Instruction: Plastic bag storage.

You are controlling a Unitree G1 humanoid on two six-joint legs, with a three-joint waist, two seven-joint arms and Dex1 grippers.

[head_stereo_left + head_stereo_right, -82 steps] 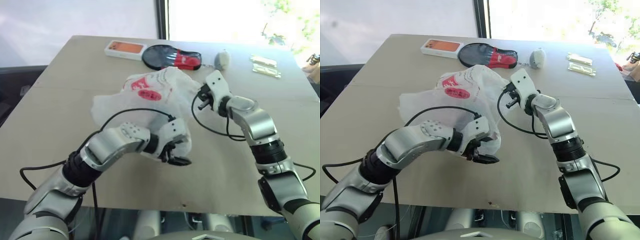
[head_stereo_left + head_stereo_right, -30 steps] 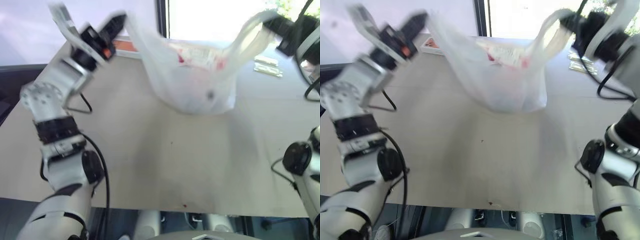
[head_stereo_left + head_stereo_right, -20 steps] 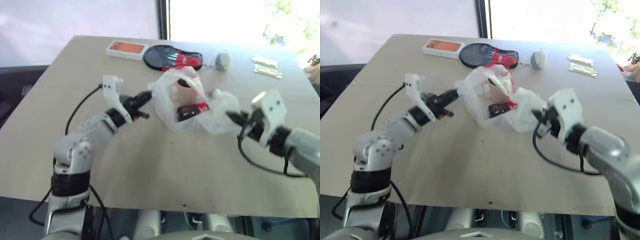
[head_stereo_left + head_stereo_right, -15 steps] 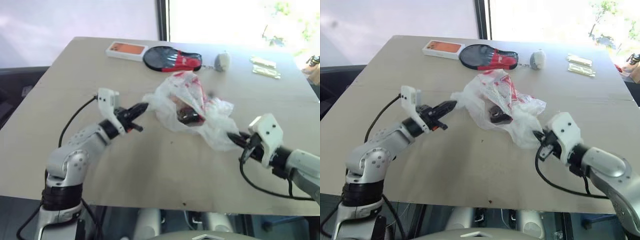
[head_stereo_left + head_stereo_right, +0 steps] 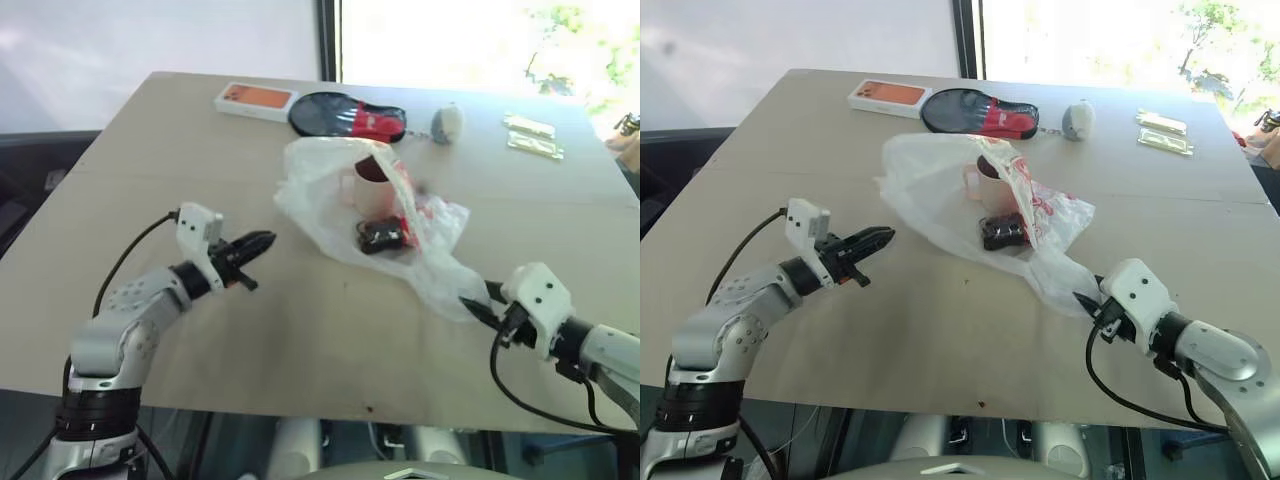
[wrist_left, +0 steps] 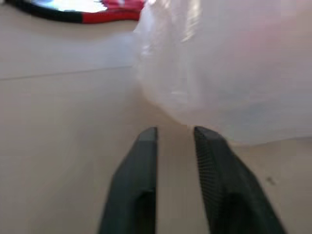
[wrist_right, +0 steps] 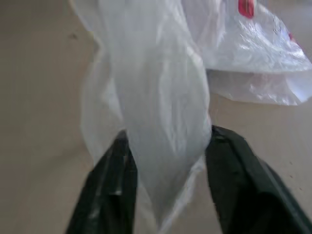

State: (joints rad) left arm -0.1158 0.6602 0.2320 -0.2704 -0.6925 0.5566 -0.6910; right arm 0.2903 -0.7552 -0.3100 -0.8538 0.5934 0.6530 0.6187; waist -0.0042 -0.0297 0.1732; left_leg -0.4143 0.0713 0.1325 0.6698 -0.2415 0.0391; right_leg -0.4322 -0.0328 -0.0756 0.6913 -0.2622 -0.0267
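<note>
The plastic bag (image 5: 370, 215) lies slumped on the middle of the table (image 5: 150, 180), translucent white with red printed marks; the print is too small to read. Through the film two items show inside: a pale cup-like item with a dark red top (image 5: 370, 185) and, just beside it, a small dark object with a red tag (image 5: 382, 236). One drawn-out end of the bag runs toward the table's near right side, where the right gripper (image 7: 165, 146) stands with its fingers (image 7: 114, 187) spread and the strip of film lying between them. The left gripper (image 6: 174, 134) is low over the table just beside the bag's left edge, fingers slightly parted and nothing between them. At the far edge lie a white box with an orange face (image 5: 255, 99), a flat black-and-red pouch (image 5: 345, 113), a small grey object (image 5: 447, 120) and two pale packets (image 5: 535, 135); none carries legible writing.
</note>
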